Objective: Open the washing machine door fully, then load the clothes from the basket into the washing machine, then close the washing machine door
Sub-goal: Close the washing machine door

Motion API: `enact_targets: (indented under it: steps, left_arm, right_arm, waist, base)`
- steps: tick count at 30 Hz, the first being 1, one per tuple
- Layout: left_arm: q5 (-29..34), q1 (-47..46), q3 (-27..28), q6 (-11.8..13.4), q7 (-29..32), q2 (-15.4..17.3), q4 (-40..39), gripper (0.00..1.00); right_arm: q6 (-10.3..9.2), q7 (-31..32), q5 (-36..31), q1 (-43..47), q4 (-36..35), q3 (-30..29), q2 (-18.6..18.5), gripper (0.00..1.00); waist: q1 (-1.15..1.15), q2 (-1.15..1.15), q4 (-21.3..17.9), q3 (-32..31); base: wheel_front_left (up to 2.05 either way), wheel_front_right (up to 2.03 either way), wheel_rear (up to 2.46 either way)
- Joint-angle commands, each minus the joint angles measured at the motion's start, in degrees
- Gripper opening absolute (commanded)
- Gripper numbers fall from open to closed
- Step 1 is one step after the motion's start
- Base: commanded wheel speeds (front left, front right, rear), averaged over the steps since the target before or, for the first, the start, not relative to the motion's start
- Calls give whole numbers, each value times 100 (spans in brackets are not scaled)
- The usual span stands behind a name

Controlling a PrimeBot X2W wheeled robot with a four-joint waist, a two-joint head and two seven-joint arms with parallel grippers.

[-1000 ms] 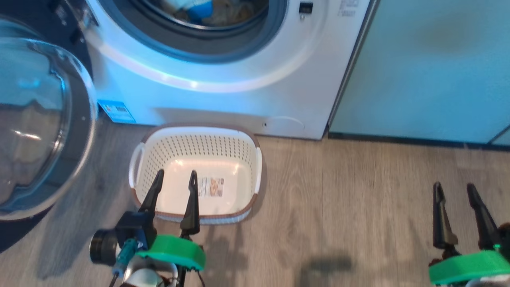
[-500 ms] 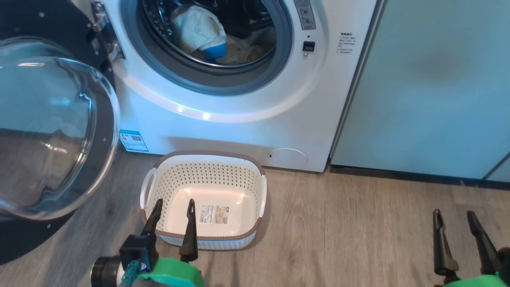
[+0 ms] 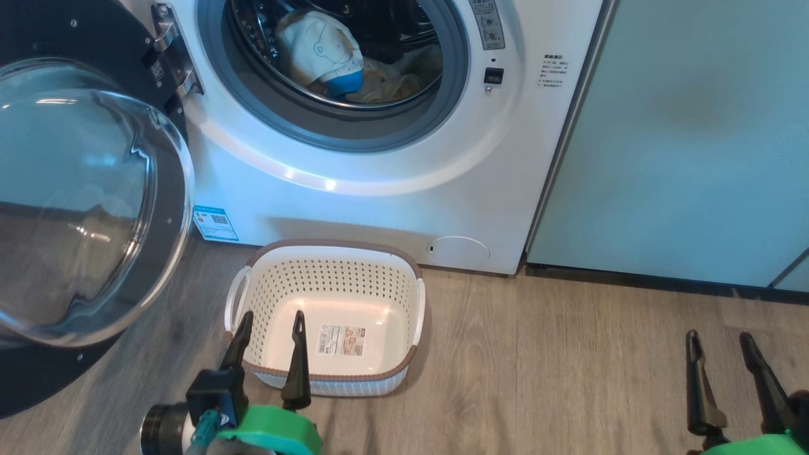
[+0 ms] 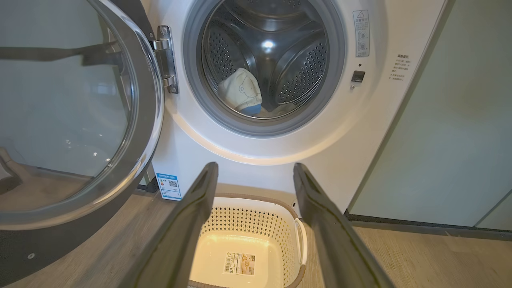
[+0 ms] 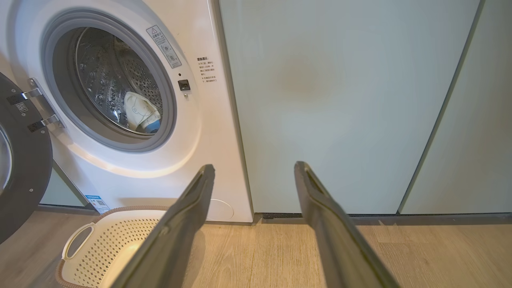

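Door [image 3: 82, 202]: swung wide on its hinge at left, leaving drum mouth free for loading.
Clothes [image 3: 328, 54]: cream and blue bundle lying low inside drum of washing machine [image 3: 379, 196].
Basket [image 3: 332, 244]: on floor just before machine, nothing inside but a label sticker; loading apparently done.
Left gripper [image 3: 272, 314]: spread wide, holding nothing, over basket's near rim.
Right gripper [image 3: 719, 335]: spread wide, holding nothing, well apart over floor.
Likely next: closing door.

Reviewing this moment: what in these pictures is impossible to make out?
- How many clothes lie in the drum: head view, the bear-print one in front hides the rest.
- Left side of the washing machine door: cut off by the frame edge, head view.
- Text on the sticker in the basket: too small.
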Motion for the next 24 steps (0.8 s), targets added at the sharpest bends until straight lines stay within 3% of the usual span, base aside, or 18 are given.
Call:
enact_targets:
  steps: [1,15,24]
  left_arm:
    - [69,-111,237,420,-39,24,-145,100]
    - [189,-136,295,396,-39,-25,-106,100]
    - [227,-133,272,366,-39,-55,-62,100]
  right_arm:
    - [25,-4,-29,-80,-228,109,-68,100]
    - [25,-39,27,-91,-185,114,-67,100]
    - [25,-49,48,-80,-166,111,-67,100]
  waist:
    - [0,0,0,3]
    - [0,0,20,20]
    - [0,0,41,-41]
  base:
    - [0,0,0]
    - [-3,6,-3]
    - [-103,103,0]
